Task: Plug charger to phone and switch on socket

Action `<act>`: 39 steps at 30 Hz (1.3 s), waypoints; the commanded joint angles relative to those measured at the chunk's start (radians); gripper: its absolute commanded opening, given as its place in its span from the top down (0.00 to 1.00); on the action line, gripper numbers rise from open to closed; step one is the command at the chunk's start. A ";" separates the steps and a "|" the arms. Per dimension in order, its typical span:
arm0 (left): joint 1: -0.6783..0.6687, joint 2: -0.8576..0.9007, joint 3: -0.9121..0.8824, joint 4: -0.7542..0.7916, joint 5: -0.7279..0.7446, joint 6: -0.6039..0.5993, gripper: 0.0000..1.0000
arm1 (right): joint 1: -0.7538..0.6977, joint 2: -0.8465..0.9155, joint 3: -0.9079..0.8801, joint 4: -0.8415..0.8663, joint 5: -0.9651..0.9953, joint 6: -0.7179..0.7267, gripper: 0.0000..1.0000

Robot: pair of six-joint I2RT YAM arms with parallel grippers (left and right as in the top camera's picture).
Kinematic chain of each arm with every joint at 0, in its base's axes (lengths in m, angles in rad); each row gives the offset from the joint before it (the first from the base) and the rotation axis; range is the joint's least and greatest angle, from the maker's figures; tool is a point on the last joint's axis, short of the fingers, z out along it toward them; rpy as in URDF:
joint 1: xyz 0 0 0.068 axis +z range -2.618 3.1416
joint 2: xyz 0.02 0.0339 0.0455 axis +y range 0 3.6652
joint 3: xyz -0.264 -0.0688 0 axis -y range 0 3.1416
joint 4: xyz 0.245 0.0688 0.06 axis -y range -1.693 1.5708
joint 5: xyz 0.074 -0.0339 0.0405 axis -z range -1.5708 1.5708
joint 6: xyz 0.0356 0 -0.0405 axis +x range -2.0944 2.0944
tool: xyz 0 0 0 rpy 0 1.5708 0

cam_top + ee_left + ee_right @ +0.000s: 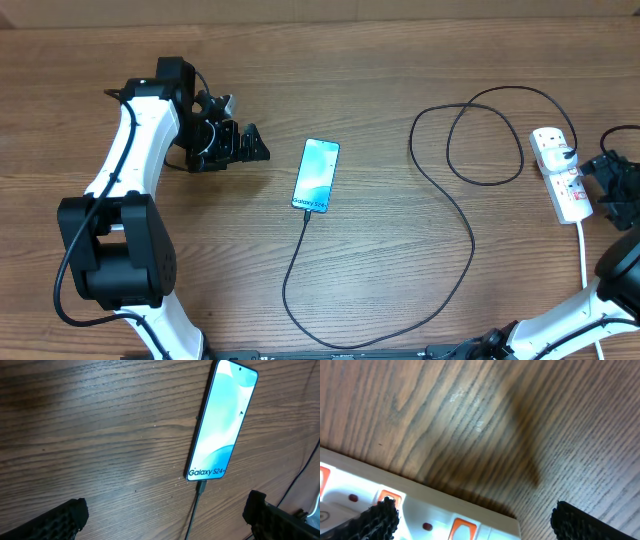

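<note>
Brown wood-grain table [400, 60] was seen under everything. Black two-finger left gripper [258, 143] was held wide open, empty, near the smartphone's left side. Right gripper [598, 180] was spread wide, empty, over the white oblong power strip with red switches [558, 170] at far right. Slim teal-screened smartphone [316, 176] was laid flat mid-table. Long thin black cable [470, 235] was looped between them, its connector tip [201, 486] seated in the smartphone's lower end.
</note>
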 commanded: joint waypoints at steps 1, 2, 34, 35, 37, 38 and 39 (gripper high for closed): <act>-0.002 -0.023 0.002 0.000 -0.002 -0.003 0.01 | 0.015 -0.027 0.001 0.017 -0.008 -0.002 0.01; -0.002 -0.023 0.002 0.000 -0.002 -0.003 0.00 | 0.019 -0.024 0.000 0.019 -0.008 -0.004 0.01; -0.002 -0.023 0.002 0.000 -0.002 -0.003 0.00 | 0.026 0.023 -0.032 0.055 -0.008 -0.004 0.00; -0.002 -0.023 0.002 0.000 -0.002 -0.003 0.00 | 0.026 0.023 -0.032 0.054 -0.009 -0.004 0.00; -0.002 -0.023 0.002 0.000 -0.002 -0.003 0.00 | 0.026 0.023 -0.032 0.052 -0.009 -0.005 0.00; -0.002 -0.023 0.002 0.000 -0.002 -0.003 0.00 | 0.026 0.023 -0.032 0.050 -0.009 -0.013 0.00; -0.002 -0.023 0.002 0.000 -0.002 -0.003 0.00 | 0.026 0.023 -0.032 0.048 -0.009 -0.024 0.00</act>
